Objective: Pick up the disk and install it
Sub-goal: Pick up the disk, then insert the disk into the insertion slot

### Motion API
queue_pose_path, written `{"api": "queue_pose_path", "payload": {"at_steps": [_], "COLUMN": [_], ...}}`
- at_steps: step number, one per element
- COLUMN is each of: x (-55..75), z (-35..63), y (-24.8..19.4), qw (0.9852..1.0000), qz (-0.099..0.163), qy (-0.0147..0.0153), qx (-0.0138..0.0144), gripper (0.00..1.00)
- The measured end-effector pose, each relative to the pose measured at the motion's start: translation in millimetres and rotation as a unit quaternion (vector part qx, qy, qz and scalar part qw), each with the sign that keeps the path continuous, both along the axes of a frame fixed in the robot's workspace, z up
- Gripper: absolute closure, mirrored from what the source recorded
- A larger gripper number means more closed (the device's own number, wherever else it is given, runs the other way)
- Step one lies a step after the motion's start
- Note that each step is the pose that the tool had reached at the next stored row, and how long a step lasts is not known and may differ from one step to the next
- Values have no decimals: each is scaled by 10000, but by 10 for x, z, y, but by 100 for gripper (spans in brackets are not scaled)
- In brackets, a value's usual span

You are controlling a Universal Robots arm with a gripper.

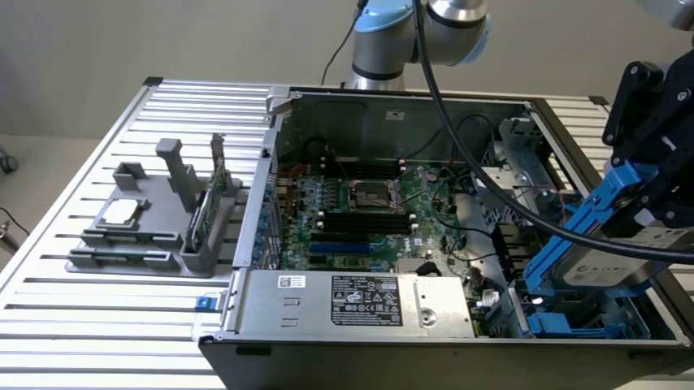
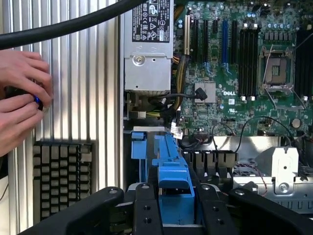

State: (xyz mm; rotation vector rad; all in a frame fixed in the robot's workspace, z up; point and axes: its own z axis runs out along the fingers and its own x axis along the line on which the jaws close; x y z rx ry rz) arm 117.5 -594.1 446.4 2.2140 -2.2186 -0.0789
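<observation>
The disk (image 1: 607,264), a silver-grey drive in a blue plastic carrier, hangs tilted over the drive bay (image 1: 564,313) at the exterior view's right end of the open computer case. My gripper (image 1: 654,207) is shut on its upper end. In the wrist view the blue carrier (image 2: 171,169) sticks out between my black fingers (image 2: 146,210), pointing down toward the bay, where a blue bracket (image 2: 138,147) stands. The disk's lower edge sits just above the bay; whether they touch I cannot tell.
The case holds a motherboard (image 1: 363,207), a power supply (image 1: 353,301) and loose wiring (image 1: 477,244). A black cable (image 1: 488,175) hangs across it. A grey fixture (image 1: 162,219) carries a small chip and a memory stick. A person's hands (image 2: 19,105) and a keyboard (image 2: 61,178) lie beside the case.
</observation>
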Motion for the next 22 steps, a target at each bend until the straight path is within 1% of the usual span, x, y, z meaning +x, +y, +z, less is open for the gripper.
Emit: {"api": "queue_pose_path", "payload": {"at_steps": [4,6,22], "x": [2,2,2], "z": [-15,-15,-16], "y": [-2,-3,-2], "qw": [10000,10000,10000], "qz": [0,1,1], "qy": [0,0,0], "qx": [-17,-34,-35], "gripper": [67,67,67]}}
